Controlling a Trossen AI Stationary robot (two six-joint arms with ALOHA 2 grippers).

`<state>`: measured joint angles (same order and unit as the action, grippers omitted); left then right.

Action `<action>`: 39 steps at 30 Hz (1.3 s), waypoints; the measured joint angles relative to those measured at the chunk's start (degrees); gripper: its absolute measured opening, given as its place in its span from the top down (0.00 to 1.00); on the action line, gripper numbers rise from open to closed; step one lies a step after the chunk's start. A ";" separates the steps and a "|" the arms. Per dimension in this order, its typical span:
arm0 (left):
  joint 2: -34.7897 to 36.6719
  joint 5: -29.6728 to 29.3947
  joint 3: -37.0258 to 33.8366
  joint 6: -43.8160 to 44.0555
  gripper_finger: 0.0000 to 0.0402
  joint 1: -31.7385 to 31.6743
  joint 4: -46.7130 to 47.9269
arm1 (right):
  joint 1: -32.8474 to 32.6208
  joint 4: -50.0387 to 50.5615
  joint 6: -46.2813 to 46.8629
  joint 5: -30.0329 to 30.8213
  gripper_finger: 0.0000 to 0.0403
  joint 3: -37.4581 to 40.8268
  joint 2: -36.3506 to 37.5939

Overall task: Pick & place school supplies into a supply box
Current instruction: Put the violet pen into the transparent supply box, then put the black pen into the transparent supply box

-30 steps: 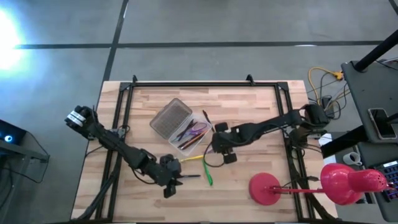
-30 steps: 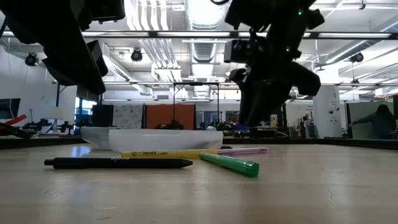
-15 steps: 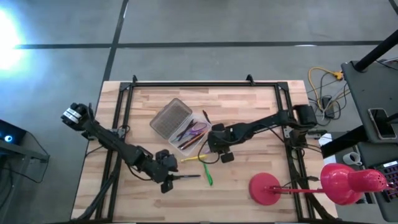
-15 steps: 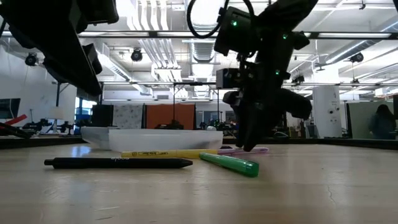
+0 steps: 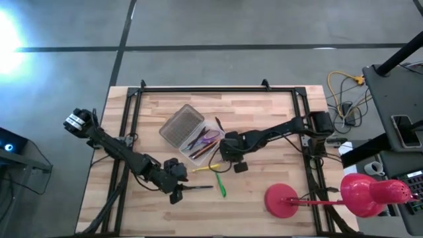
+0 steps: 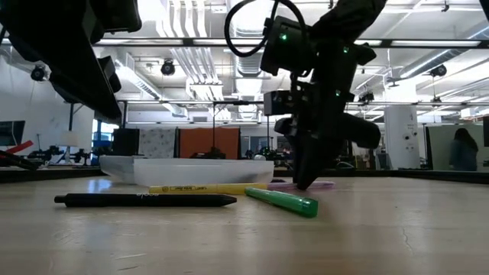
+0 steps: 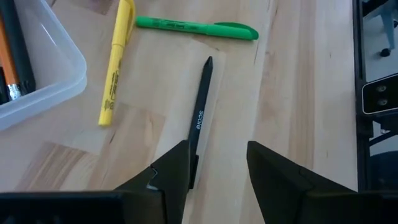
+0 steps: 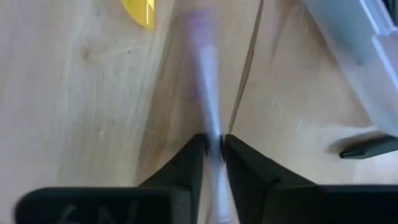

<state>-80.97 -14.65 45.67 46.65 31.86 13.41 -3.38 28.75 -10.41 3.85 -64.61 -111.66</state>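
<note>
right wrist view: right end effector (image 8: 213,146) pinched on seemingly a purple pen (image 8: 204,93); left end effector (image 7: 217,165) partly open.

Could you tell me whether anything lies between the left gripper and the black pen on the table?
Nothing visible does. The left gripper is open, its fingers either side of the black pen; the yellow marker and green marker lie beyond.

5 loose pens (image 7: 199,118), 1 box (image 5: 182,125)
</note>
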 joint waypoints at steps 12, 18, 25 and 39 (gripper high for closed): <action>0.00 -0.70 -0.02 0.02 0.64 0.00 0.14 | -0.24 15.71 -4.52 -1.05 0.95 -13.63 4.07; 0.02 -1.27 -0.02 0.64 0.64 0.00 0.14 | -0.05 14.80 -20.26 3.89 0.96 -22.09 2.61; 0.52 -2.32 -0.07 3.14 0.64 0.90 1.90 | 2.88 15.81 -28.71 6.00 0.96 -33.54 -9.81; 5.53 -4.26 -4.87 6.34 0.64 1.61 2.46 | 5.09 20.80 -19.38 9.76 0.78 -49.55 -20.56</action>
<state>-75.44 -18.91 40.80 53.00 33.47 15.87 1.71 49.55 -29.78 13.61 -114.16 -132.22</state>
